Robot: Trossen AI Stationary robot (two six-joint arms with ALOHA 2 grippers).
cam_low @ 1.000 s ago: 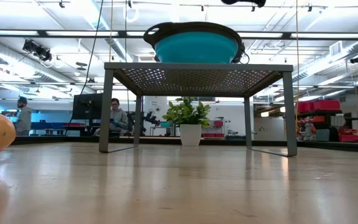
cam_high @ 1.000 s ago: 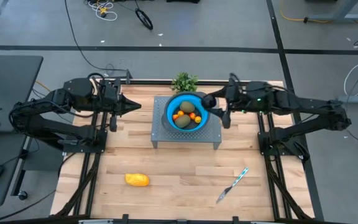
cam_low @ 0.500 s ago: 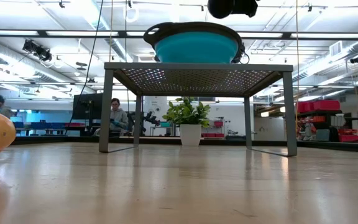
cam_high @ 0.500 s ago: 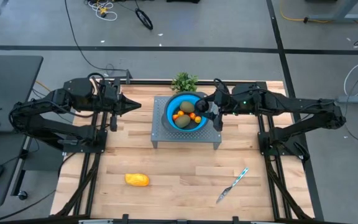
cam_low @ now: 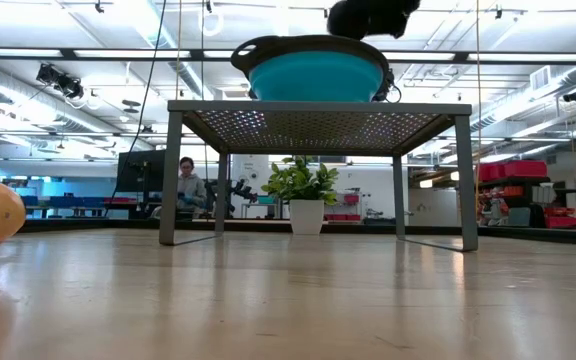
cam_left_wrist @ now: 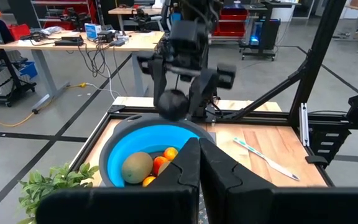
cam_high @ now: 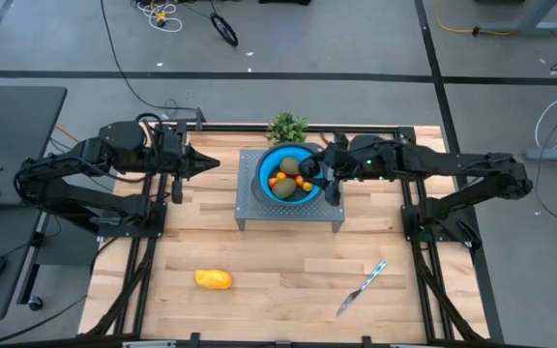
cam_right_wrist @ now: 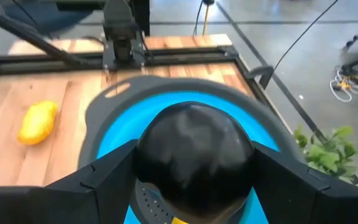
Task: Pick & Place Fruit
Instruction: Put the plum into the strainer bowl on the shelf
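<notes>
Two dark robot arms flanking a round blue bowl [cam_high: 288, 175] on a grey perforated metal stand [cam_high: 249, 208]. Right gripper [cam_left_wrist: 178, 98] poised over the bowl's rim, fingers clamped around a near-black round fruit [cam_right_wrist: 194, 155]. Inside the bowl: two olive-brown ovals [cam_high: 287, 177] and tiny orange round pieces [cam_high: 301, 180] (count unclear). Yellow-orange oblong fruit [cam_high: 214, 279] well apart from the bowl, on the wooden table [cam_high: 278, 280]. Left gripper [cam_high: 204, 164] waiting beside the stand, fingers pressed together, empty.
</notes>
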